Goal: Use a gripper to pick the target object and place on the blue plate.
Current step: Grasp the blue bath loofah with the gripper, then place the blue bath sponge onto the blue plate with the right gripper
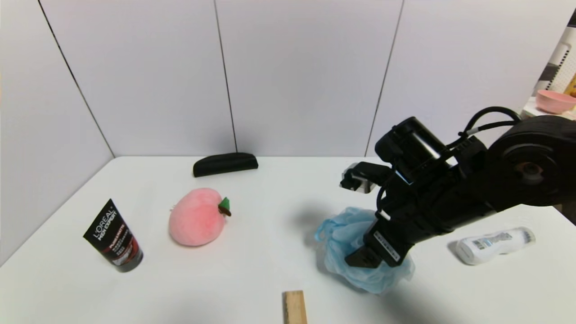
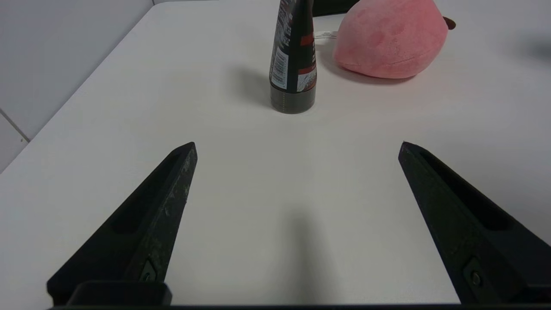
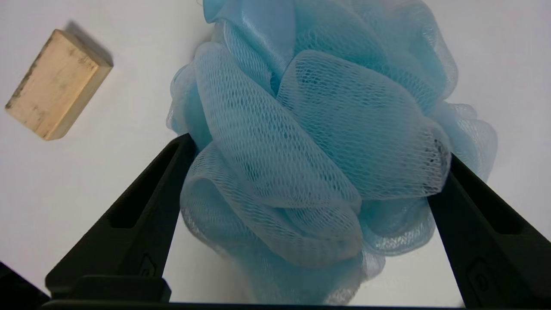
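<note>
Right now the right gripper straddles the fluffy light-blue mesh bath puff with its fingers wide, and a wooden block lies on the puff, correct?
Not quite. The right gripper does straddle the fluffy light-blue mesh bath puff, fingers wide, but the wooden block lies on the white table beside it, apart, as the right wrist view shows.

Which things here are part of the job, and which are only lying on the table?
Part of the job:
- bath puff
- right gripper, open, fingers on either side of the puff
- blue plate: not in view

Only lying about:
- plush peach
- black tube
- white bottle
- wooden block
- pink bowl
</note>
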You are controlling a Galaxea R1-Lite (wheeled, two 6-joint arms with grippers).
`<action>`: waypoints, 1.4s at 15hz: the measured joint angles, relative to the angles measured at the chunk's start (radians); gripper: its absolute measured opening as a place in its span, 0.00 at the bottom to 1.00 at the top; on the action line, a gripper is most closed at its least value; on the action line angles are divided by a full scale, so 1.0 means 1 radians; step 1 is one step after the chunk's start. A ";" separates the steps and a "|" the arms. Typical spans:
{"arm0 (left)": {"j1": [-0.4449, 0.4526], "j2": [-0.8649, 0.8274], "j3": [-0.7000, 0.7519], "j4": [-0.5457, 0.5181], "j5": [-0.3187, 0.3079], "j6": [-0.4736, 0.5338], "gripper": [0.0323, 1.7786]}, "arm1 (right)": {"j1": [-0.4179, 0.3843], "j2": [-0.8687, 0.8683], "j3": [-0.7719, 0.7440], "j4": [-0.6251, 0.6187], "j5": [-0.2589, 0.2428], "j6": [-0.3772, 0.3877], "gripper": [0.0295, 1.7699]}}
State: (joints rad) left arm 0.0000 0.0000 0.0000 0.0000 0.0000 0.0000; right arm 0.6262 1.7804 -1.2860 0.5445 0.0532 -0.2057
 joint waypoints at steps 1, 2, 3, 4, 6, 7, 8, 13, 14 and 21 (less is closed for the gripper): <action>0.000 0.000 0.000 0.000 0.000 0.000 0.95 | 0.001 0.011 0.003 -0.010 -0.011 0.000 0.96; 0.000 0.000 0.000 0.000 0.000 0.000 0.95 | 0.005 0.021 0.009 -0.020 -0.026 0.000 0.90; 0.000 0.000 0.000 0.000 0.000 0.000 0.95 | 0.008 0.029 0.018 -0.033 -0.036 -0.001 0.79; 0.000 0.000 0.000 0.000 0.000 0.000 0.95 | 0.009 0.033 0.030 -0.046 -0.041 -0.003 0.71; 0.000 0.000 0.000 0.000 0.000 0.000 0.95 | 0.010 0.038 0.044 -0.050 -0.051 -0.004 0.56; 0.000 0.000 0.000 0.000 0.000 0.000 0.95 | 0.011 0.038 0.049 -0.049 -0.052 -0.004 0.51; 0.000 0.000 0.000 0.000 0.000 0.000 0.95 | 0.011 0.036 0.051 -0.048 -0.052 -0.004 0.46; 0.000 0.000 0.000 0.000 0.000 0.000 0.95 | -0.018 -0.011 0.031 -0.046 -0.051 -0.004 0.29; 0.000 0.000 0.000 0.000 0.000 0.000 0.95 | -0.037 -0.023 0.020 -0.045 -0.050 -0.005 0.27; 0.000 0.000 0.000 0.000 0.000 0.000 0.95 | -0.276 -0.076 -0.158 -0.047 -0.040 -0.002 0.07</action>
State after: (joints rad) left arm 0.0000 0.0000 0.0000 0.0000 0.0000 0.0000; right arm 0.3506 1.7049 -1.4436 0.4979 0.0128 -0.2081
